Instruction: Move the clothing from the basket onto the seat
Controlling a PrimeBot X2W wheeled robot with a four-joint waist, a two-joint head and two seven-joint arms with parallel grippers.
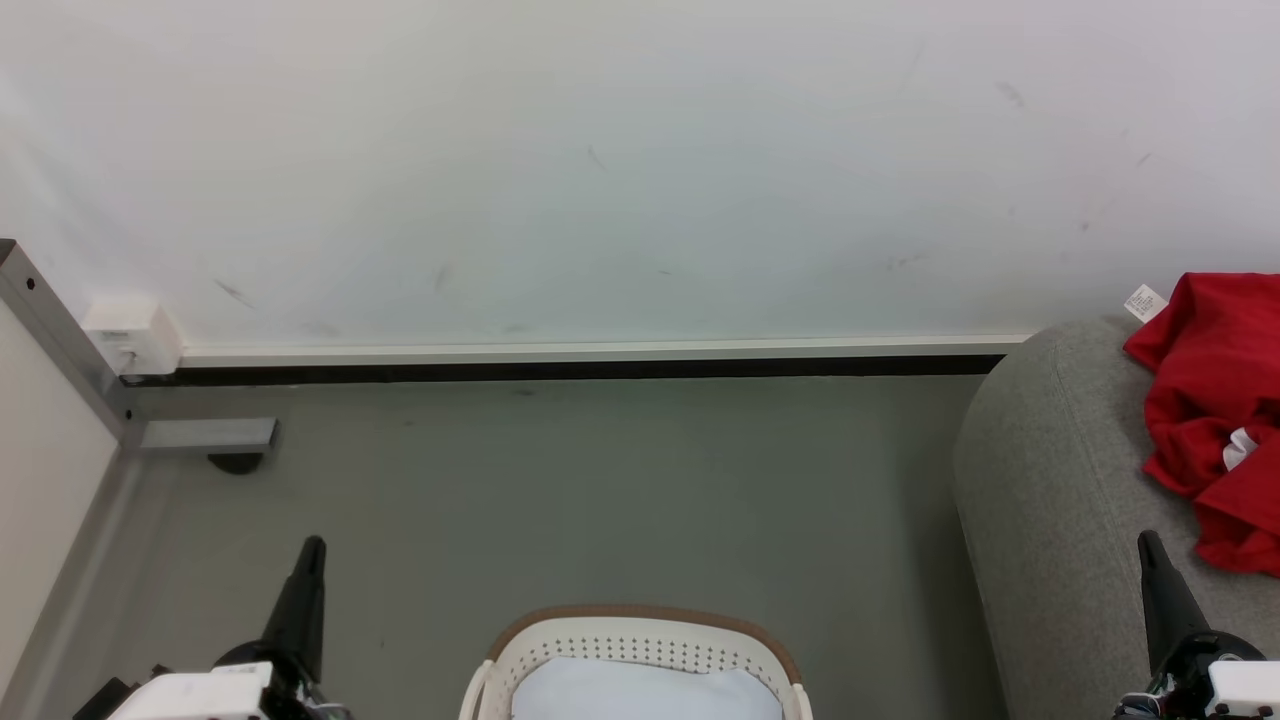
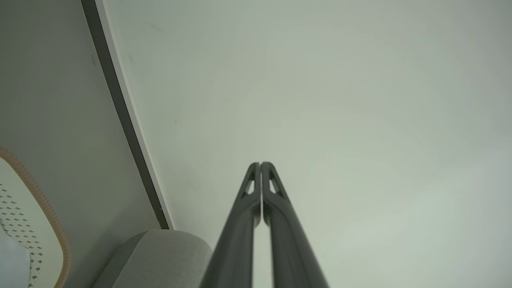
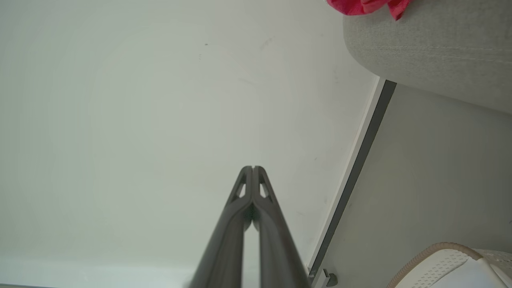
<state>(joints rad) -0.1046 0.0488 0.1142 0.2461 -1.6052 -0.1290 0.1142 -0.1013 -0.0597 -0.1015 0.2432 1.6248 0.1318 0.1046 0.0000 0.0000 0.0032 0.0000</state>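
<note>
- Your left fingers (image 2: 236, 236) and right fingers (image 3: 226, 240) are both pressed tip to tip and carry nothing. Each pair points up towards the pale wall (image 1: 640, 150), one on each side of the basket (image 1: 640, 612).
- The clothing (image 1: 1205, 400) lies in a red heap on the seat (image 1: 1050, 480) at your right, with a small white label (image 1: 1145, 301) at its top edge. It sits close to the rounded end of the seat.
- The part of the basket you can see holds only the white liner sheet (image 1: 640, 690). Its near half is cut off by the bottom of the head view, so you cannot tell from here whether it is empty.
- The step in hand looks like a check, so tip the head down until the whole basket is in view before you reach.
- If red fabric is left, spread one pair of fingers wide and come straight down inside the brown rim. Pinch a raised fold and keep clear of the liner.
- Lift high enough to clear the rim, then carry the piece well onto the cushion, not onto the rounded edge where it could slide to the floor (image 1: 600, 480).
</note>
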